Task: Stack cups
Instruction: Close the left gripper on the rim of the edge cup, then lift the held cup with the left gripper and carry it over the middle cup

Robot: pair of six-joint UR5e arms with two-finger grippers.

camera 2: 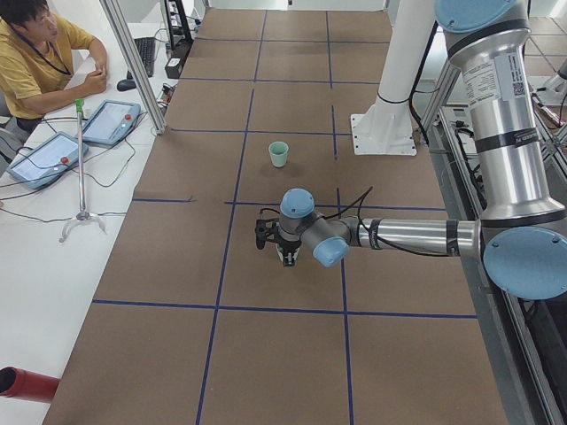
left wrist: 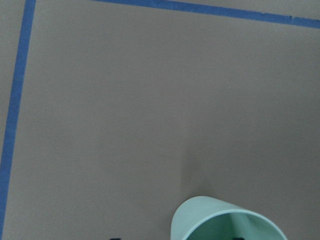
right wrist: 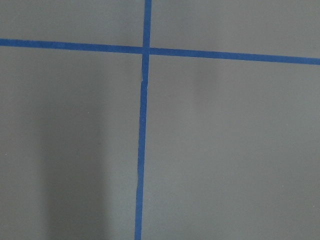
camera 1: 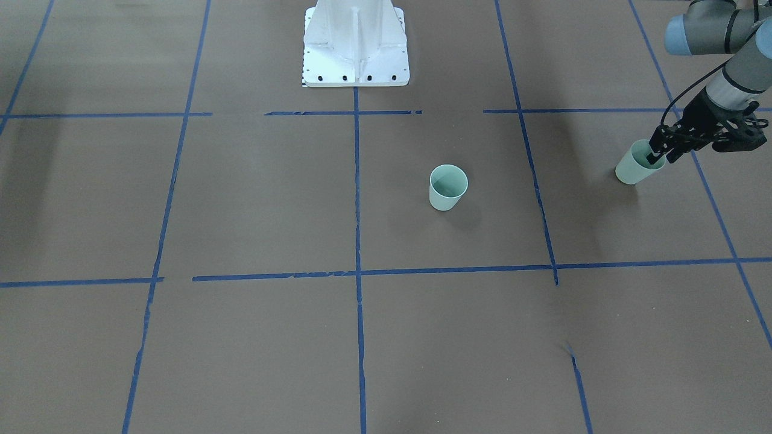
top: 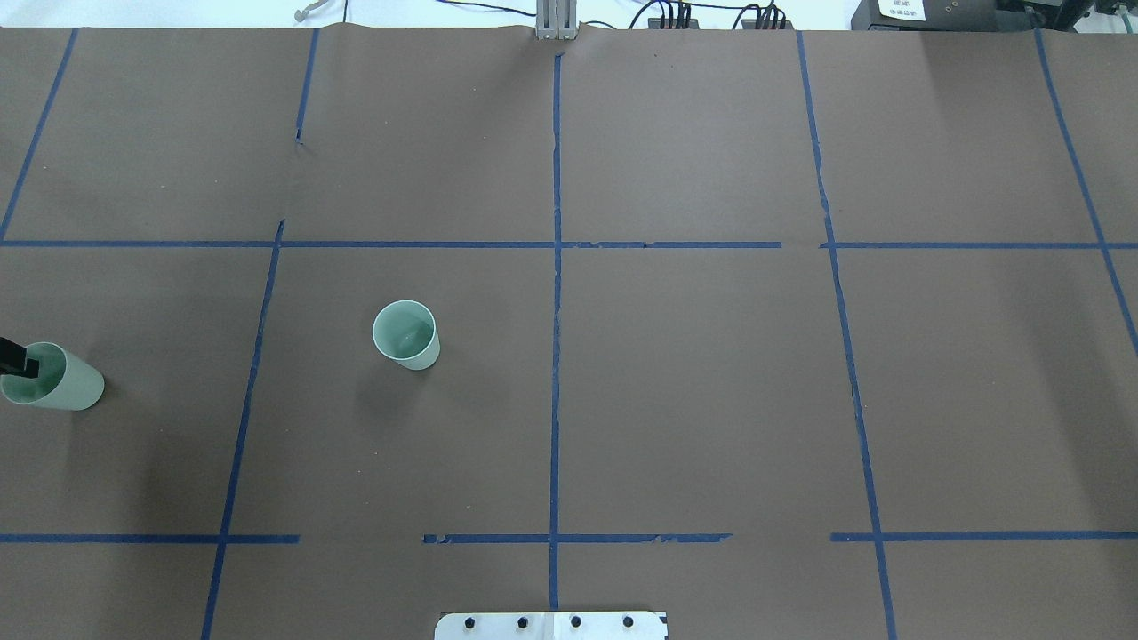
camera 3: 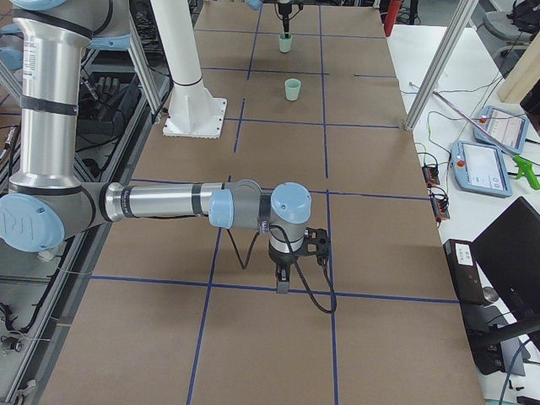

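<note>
One mint-green cup (camera 1: 448, 188) stands upright and alone near the table's middle; it also shows in the overhead view (top: 407, 335). The second cup (camera 1: 633, 169) stands on my left side and also shows overhead (top: 62, 382). My left gripper (camera 1: 662, 152) is at this cup's rim, with one finger inside the cup and one outside. In the left wrist view the cup's rim (left wrist: 225, 220) sits at the bottom edge with the fingertips set apart, so the gripper is open. My right gripper (camera 3: 281, 285) hovers far from both cups; I cannot tell whether it is open or shut.
The white robot base (camera 1: 356, 54) stands at the table's robot side. Blue tape lines (top: 556, 356) grid the brown table. An operator (camera 2: 40, 53) sits at a white side table with tablets (camera 2: 111, 119).
</note>
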